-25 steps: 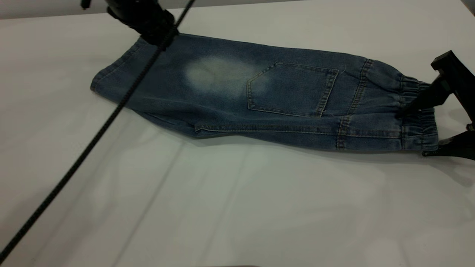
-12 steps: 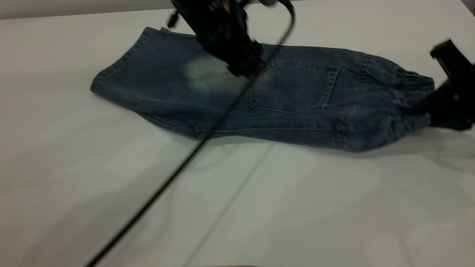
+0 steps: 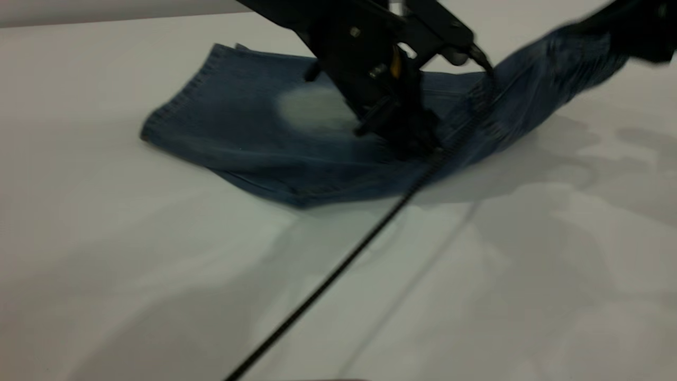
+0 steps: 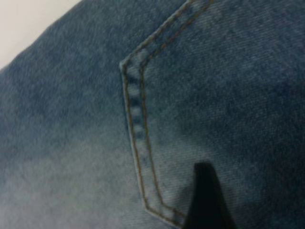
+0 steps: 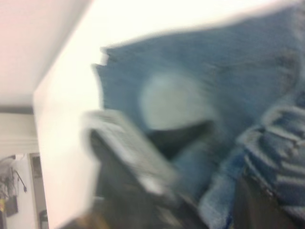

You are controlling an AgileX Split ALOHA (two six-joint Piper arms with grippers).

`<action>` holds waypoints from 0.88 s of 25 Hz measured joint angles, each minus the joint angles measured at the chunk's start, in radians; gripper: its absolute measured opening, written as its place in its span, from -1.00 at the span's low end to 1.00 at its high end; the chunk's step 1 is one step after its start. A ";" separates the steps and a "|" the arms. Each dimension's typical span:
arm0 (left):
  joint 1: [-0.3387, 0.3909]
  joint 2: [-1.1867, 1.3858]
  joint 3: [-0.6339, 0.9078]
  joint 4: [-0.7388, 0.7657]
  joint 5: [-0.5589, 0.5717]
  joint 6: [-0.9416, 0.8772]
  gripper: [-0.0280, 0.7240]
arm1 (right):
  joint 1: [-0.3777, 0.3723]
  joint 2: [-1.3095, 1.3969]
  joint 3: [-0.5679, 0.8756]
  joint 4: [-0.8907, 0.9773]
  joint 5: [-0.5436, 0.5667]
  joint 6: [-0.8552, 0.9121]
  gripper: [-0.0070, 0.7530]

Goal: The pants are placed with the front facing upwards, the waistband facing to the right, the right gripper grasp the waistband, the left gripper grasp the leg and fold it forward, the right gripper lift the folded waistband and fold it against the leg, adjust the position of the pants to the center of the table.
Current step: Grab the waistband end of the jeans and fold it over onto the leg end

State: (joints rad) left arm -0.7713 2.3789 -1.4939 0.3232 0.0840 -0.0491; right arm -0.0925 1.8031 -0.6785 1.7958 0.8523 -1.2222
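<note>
The blue denim pants (image 3: 238, 121) lie on the white table (image 3: 132, 275), leg hem to the left. Their right end rises off the table. My right gripper (image 3: 632, 34) is at the top right, shut on the ruched waistband (image 3: 576, 58) and holding it in the air. The right wrist view shows the gathered waistband (image 5: 279, 143) close at its jaws and the pale oval (image 5: 174, 102) beyond. My left gripper (image 3: 410, 145) comes down from above onto the middle of the pants, next to the faded oval (image 3: 312, 108). The left wrist view is filled with denim and the pocket seam (image 4: 136, 114).
A thin black cable (image 3: 338, 270) runs from the left arm down across the table's front toward the lower left. The table's far edge (image 3: 106, 18) lies just behind the pants. Bare tabletop stretches in front of the pants and to both sides.
The right gripper has lifted the waistband off the table, up and slightly leftward. The left gripper has travelled right and down onto the pants' middle. The leg end slid slightly right.
</note>
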 joint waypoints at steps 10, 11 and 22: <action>-0.016 -0.030 0.001 0.004 0.002 -0.058 0.25 | 0.000 -0.109 0.000 -0.062 0.003 -0.040 -0.86; -0.001 -0.048 0.001 0.004 0.015 -0.057 0.25 | 0.000 -0.110 0.000 -0.063 0.003 -0.040 -0.86; 0.181 -0.131 0.001 0.004 0.239 -0.050 0.25 | 0.000 -0.112 0.000 -0.060 0.038 -0.044 -0.86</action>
State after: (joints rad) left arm -0.5901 2.2476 -1.4930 0.3272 0.3226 -0.0989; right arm -0.0925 1.6909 -0.6785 1.7363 0.8906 -1.2666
